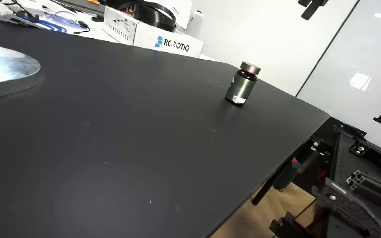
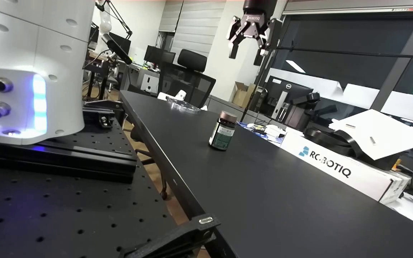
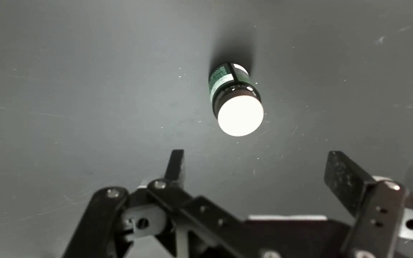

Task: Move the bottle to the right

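Wrist view: the end effector point(image 3: 256, 157) is found wide, nothing gripped. The green-labelled bottle point(image 3: 236, 100) is seen lower, beyond the fingertips point(image 3: 341, 172) and sideways within their span; a shift toward it and descent are judged necessary. In both exterior views it is shown upright on the table point(image 2: 271, 200), long axis vertical. It is capped; contents cannot be determined. Contents of the Robotiq carton point(image 2: 330, 163) are also hidden.
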Controlling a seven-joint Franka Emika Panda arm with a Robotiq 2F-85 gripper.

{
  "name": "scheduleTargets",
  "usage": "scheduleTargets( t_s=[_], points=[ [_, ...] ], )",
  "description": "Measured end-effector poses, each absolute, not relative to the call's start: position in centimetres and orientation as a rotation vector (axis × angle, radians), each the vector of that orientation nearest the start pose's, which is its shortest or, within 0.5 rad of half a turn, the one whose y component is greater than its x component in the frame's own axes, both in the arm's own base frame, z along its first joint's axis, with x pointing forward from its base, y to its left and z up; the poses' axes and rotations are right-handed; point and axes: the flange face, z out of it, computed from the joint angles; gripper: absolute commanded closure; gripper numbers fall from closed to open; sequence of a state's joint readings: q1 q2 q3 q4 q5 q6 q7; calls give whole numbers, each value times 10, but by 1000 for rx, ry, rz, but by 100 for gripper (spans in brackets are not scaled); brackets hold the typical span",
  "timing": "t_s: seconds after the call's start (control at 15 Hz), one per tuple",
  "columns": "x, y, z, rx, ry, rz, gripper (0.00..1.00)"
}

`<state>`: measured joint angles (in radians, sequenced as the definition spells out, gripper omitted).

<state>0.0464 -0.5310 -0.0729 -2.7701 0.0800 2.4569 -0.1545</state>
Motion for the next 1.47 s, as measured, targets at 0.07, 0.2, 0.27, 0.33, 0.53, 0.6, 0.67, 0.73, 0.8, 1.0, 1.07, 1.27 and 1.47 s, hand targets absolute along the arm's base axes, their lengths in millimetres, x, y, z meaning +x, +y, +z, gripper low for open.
scheduleTargets(
  t_s=[0.07, 0.2, 0.27, 0.33, 0.53, 0.6, 0.67, 0.73, 0.8, 1.0, 1.07, 1.27, 1.47],
  points=[
    [376, -2, 380, -3034, -156, -346, 0],
    [383, 6, 365, -3013, -223, -363, 0],
    [386, 8, 358, -3008, -248, -368, 0],
    [389, 10, 350, -3008, -265, -370, 0],
    [398, 10, 324, -3024, -278, -347, 0],
    [400, 9, 315, -3030, -275, -330, 0],
    [403, 9, 306, -3037, -274, -314, 0],
    [405, 8, 298, -3043, -278, -299, 0],
    [408, 8, 291, -3048, -283, -286, 0],
    [415, 10, 272, -3058, -301, -260, 0],
    [418, 11, 267, -3057, -305, -258, 0],
    [424, 17, 256, -3054, -318, -249, 0],
    [430, 24, 247, -3048, -320, -235, 0]
  ],
)
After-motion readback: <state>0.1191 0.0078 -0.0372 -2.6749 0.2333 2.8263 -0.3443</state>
